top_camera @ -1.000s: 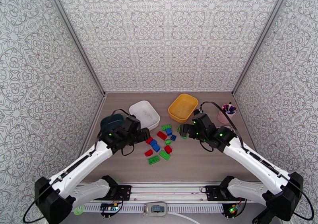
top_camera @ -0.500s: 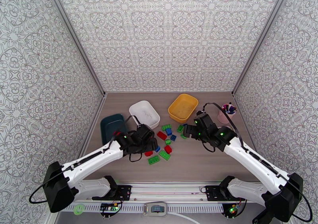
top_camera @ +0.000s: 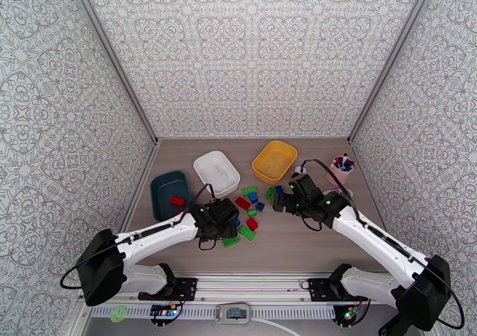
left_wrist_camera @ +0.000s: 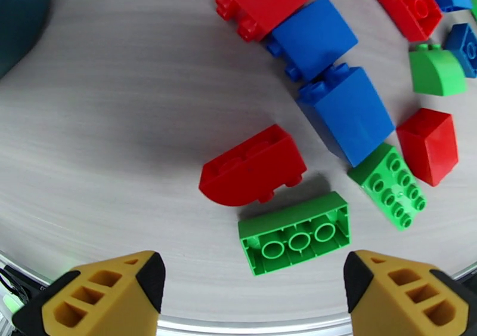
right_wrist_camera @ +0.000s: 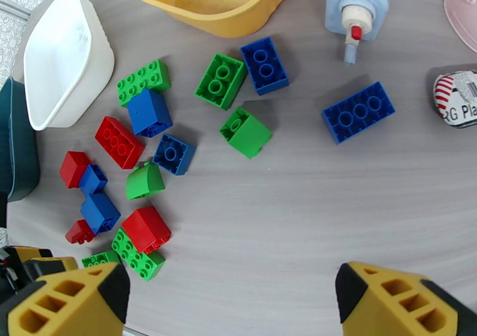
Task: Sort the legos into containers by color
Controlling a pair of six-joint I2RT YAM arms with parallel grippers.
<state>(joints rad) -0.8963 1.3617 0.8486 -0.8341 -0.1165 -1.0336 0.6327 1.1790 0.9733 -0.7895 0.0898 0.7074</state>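
We see the legos [right_wrist_camera: 120,142], small studded bricks in red, green and blue, lying loose on the tabletop [right_wrist_camera: 310,200] before the trays. A red-striped label [right_wrist_camera: 458,97] reads "RG Pla". The teal tray [top_camera: 164,187] holds two red bricks [top_camera: 177,200]; the white tray [top_camera: 216,172] and yellow tray [top_camera: 274,161] stand beside it. The left jaws and the right jaws stand apart, gripping nothing.

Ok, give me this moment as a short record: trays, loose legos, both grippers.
teal tray: two red legos inside
white tray: no legos seen inside
yellow tray: no legos seen inside
loose legos: red, green and blue, mixed on the table
left gripper: open, empty, over an upturned green lego
right gripper: open, empty, above the table
other items: bottle, pink cup of pens
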